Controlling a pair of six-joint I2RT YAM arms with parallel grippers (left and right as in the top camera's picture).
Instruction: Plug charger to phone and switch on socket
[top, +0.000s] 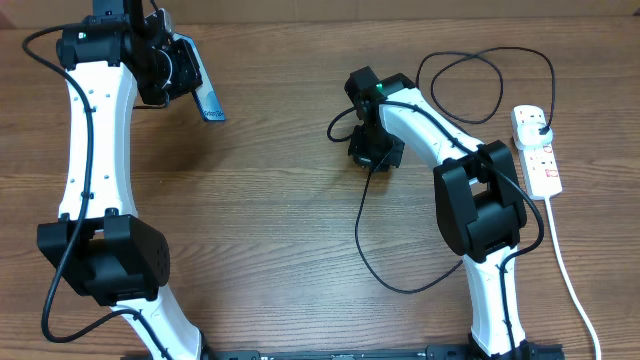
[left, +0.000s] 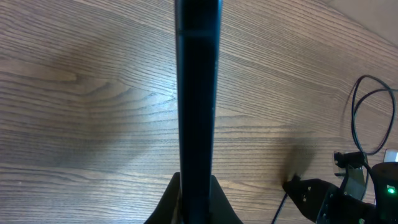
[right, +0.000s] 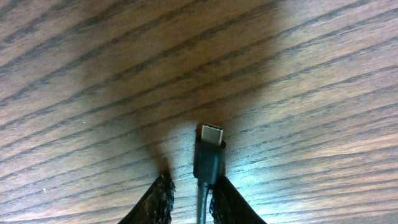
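My left gripper (top: 183, 78) is shut on the phone (top: 209, 104) and holds it above the table at the far left; its light blue face shows from overhead. In the left wrist view the phone (left: 198, 93) stands edge-on as a dark bar between the fingers (left: 198, 202). My right gripper (top: 372, 152) is near the table's middle, closing on the charger (top: 362, 235), a thin black cable. Its connector tip (right: 210, 149) sticks out past the fingers (right: 194, 194) just above the wood. The charger's black plug (top: 540, 126) sits in the white socket (top: 537, 158) at the right.
The black cable loops behind the right arm (top: 470, 75) and in front of it (top: 400, 285). The socket's white cord (top: 572, 285) runs toward the front right edge. The right gripper also shows in the left wrist view (left: 333, 199).
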